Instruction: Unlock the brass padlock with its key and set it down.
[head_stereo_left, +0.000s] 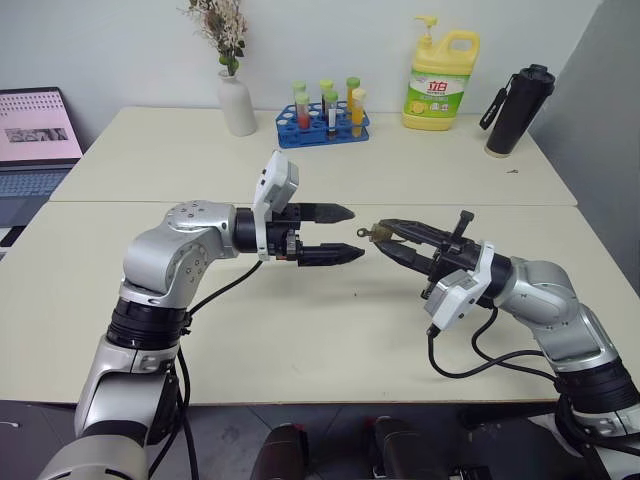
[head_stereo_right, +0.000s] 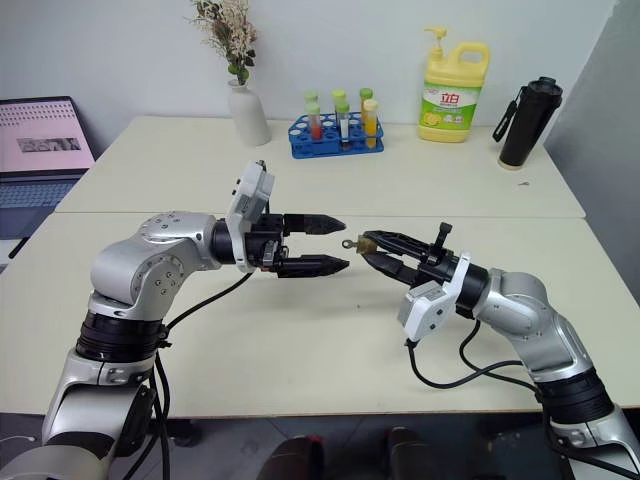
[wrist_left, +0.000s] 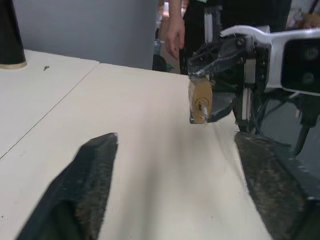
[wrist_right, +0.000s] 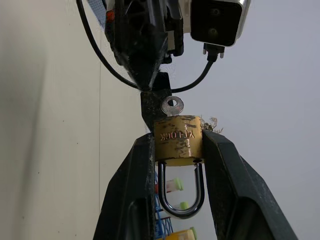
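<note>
Right wrist view: right fingers (wrist_right: 177, 150) clamp the brass padlock (wrist_right: 178, 139) above the surface (head_stereo_left: 300, 330).
Key (wrist_right: 172, 105) end faces the spread, empty left fingers (head_stereo_left: 335, 233); shackle points back.

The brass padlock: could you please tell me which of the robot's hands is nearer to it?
Right. The right hand grips the brass padlock between its fingers, with the key in the lock. The left hand faces it, open, a small gap away.

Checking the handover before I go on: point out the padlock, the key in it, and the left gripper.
padlock (wrist_right: 178, 140): right wrist view, on the brass body clamped between the right gripper's fingers.
key (wrist_right: 172, 105): right wrist view, on its round silver head sticking out of the padlock.
left gripper (head_stereo_left: 337, 233): left eye view, midway between its open fingertips.
</note>
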